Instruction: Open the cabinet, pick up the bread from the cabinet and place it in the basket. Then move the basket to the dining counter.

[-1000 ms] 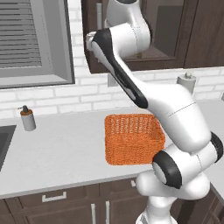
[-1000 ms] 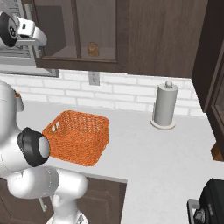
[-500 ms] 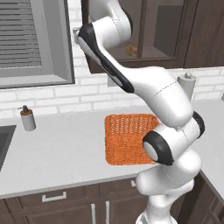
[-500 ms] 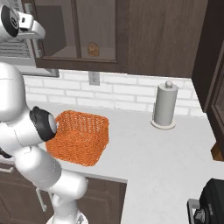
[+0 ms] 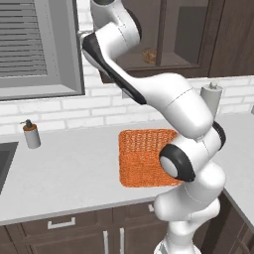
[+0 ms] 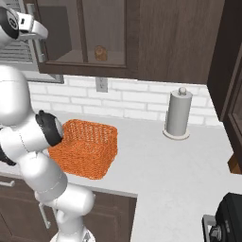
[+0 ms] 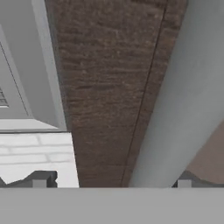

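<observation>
A kitchen corner with a white brick wall and a light table running under a dark wooden cabinet with glass doors. The hand is up at the cabinet's left edge, at about 11 o'clock in the right base view, its two fingertips spread as wide as they go and holding nothing. Between them, from the hand view, run the brown wood of the door frame and a long silver handle, which lies toward the right fingertip; whether it touches is not clear. The doors look closed.

The bread sits on the cabinet shelf behind the glass, at about 3 o'clock from the hand in the right base view, with the door between them. In the left base view the bread shows past the arm's upper link.

The basket stands on the table below the cabinet, at about 5 o'clock from the hand, partly behind the arm. A paper towel roll stands upright near the wall at 3 o'clock of the basket, well apart. A soap bottle stands at 9 o'clock of the basket, under the window, beside the sink.
</observation>
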Available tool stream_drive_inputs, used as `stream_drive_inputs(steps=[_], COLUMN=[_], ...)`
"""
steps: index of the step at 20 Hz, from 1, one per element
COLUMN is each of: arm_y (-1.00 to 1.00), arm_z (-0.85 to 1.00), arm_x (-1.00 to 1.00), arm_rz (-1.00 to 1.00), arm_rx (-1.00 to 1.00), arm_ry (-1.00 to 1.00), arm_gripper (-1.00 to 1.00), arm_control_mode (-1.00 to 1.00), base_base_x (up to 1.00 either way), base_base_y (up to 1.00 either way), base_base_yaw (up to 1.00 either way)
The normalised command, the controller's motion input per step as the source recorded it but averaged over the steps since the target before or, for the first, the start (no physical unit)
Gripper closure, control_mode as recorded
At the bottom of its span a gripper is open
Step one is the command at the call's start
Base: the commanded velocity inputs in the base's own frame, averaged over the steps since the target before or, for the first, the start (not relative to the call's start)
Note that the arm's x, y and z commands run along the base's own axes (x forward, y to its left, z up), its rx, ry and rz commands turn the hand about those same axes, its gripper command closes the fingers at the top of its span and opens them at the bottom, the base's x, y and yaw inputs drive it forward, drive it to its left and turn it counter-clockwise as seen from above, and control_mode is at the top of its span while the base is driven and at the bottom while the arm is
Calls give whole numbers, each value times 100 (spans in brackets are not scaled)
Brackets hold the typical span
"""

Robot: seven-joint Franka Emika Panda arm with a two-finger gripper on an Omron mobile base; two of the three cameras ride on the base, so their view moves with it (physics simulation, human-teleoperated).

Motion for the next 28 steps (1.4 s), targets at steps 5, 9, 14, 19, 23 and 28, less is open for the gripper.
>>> stream_drive_inputs(steps=[5,9,14,19,23,28], arm_y=[-33,-36,-34,-36,0,0], arm_z=[-12,-11,-1,-12,0,0], arm_x=[32,44,59,70,41,33], arm_rz=[0,0,7,17,11,8], arm_rx=[0,0,3,5,0,0], arm_ry=[-18,-10,-1,-4,0,-1], arm_gripper=[-100,-100,-100,100,100,100], arm_control_mode=[-100,-100,-100,-100,-100,-100], base_base_x=[0,0,0,0,0,0], base_base_y=[0,0,0,0,0,0], base_base_yaw=[0,0,0,0,0,0])
